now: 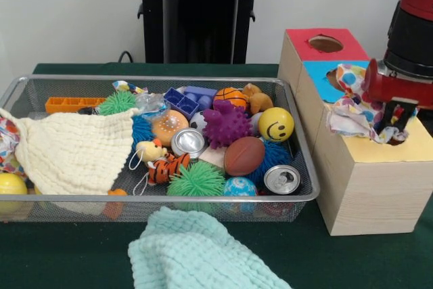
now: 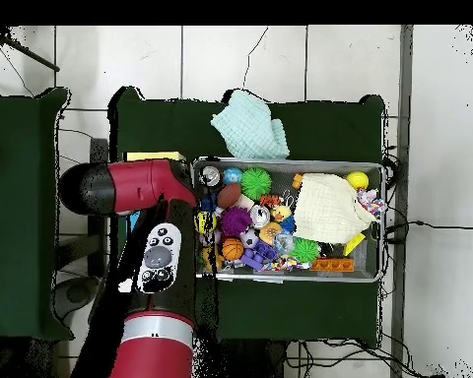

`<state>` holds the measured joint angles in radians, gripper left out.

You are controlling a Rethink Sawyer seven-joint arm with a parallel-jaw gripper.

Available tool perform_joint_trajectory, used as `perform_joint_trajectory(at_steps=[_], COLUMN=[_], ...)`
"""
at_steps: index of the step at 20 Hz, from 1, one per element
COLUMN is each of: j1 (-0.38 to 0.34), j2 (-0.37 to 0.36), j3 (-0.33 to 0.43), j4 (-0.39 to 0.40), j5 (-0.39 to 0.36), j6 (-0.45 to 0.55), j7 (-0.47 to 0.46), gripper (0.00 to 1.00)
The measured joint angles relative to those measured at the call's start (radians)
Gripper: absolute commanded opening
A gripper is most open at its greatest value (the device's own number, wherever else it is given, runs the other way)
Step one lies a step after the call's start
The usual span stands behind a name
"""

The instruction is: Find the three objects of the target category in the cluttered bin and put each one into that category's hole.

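Note:
My gripper (image 1: 391,121) hangs over the yellow top (image 1: 414,148) of the wooden box at the right, shut on a patterned cloth (image 1: 348,112) with coloured dots. The cloth drapes around the fingers and spills over the blue top (image 1: 315,78); the yellow hole is only partly hidden beneath it. In the wire bin (image 1: 155,197) a cream cloth (image 1: 71,150) lies at the left, and another patterned cloth (image 1: 7,141) shows at the bin's left edge. From overhead, the arm (image 2: 147,187) covers the box and gripper, with the cream cloth (image 2: 329,205) in the bin (image 2: 280,160).
The red top has an open hole (image 1: 325,44). The bin holds balls, spiky toys, two cans (image 1: 282,179), a toy tiger and an orange tray (image 1: 67,104). A mint cloth (image 1: 196,255) lies on the green table in front of the bin, mint cloth (image 2: 250,123) from overhead.

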<state>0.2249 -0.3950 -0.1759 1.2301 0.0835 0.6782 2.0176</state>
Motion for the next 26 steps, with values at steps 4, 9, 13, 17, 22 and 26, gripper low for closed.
perform_joint_trajectory(at_steps=[4,9,13,17,22,26], j1=[0.005,0.001,-0.003,-0.01,-0.026,-0.051], j2=[0.021,0.061,0.077,0.08,0.08,0.08], j3=[-0.01,-0.016,-0.017,-0.017,-0.012,0.004], j4=[-0.028,-0.065,-0.08,-0.081,-0.081,-0.081], j5=[0.0,0.002,0.002,0.002,0.003,0.004], j6=[0.0,0.0,0.001,0.0,0.0,0.0], j7=[0.0,0.0,0.0,0.0,0.0,0.0], gripper=[0.0,0.0,0.0,0.0,0.0,0.0])
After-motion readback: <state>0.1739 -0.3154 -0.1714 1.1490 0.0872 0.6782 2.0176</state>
